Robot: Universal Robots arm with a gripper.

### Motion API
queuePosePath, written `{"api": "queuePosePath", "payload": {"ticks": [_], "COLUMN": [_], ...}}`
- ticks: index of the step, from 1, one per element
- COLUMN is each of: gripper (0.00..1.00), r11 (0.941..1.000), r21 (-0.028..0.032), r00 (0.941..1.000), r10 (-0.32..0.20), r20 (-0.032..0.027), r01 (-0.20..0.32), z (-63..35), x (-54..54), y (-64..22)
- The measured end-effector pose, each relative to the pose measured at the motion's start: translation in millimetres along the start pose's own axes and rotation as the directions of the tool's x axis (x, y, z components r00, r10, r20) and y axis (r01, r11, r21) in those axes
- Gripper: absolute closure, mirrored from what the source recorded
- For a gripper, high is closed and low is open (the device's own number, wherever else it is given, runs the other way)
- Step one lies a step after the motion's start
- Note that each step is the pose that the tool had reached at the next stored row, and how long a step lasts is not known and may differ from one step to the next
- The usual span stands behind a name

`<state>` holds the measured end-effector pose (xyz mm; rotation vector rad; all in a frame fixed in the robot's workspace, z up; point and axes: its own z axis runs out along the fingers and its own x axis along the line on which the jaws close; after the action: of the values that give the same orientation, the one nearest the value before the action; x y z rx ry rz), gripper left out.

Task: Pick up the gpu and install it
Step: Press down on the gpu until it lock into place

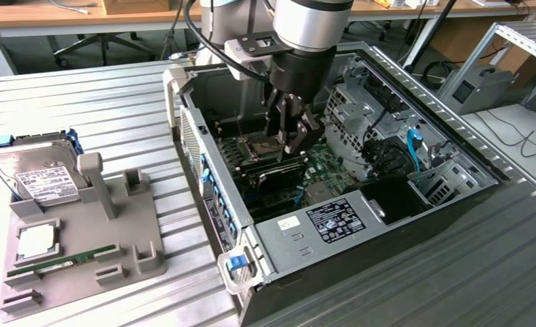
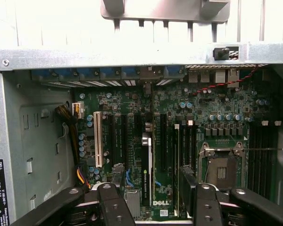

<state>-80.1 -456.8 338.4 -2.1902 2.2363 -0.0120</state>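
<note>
Wrist view shows the thin flat black gpu [image 2: 146, 165] with its silvery bracket standing on edge in a slot of the green motherboard [image 2: 217, 103], long axis along that slot, centred between the wide-open, empty jaws of the black gripper [image 2: 155, 200].

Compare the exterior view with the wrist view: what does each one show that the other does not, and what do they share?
Exterior view: the robot arm, and beside the case a grey tray carrying a hard drive and a green memory stick.
Wrist view: the graphics card seen edge-on, standing in a slot, and a white slot further along.
Both: the open computer case, its green circuit board, and the gripper, open above the board.
</note>
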Motion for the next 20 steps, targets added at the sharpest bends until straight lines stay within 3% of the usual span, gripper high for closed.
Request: {"api": "queuePosePath", "payload": {"ticks": [3,9,10,12,20], "gripper": [0.5,0.8,0.8,0.89,0.89], "r11": [1.0,1.0,1.0,1.0,1.0], "r21": [-0.0001,0.0,0.0,0.0,-0.0001], "r00": [1.0,1.0,1.0,1.0,1.0], "r10": [0.0,0.0,0.0,0.0,0.0], "r20": [0.0,0.0,0.0,0.0,-0.0001], "r01": [0.0,0.0,0.0,0.0,0.0], "z": [0.0,0.0,0.0,0.0,0.0], "x": [0.0,0.0,0.0,0.0,-0.1], "y": [0.0,0.0,0.0,0.0,-3.6]}}
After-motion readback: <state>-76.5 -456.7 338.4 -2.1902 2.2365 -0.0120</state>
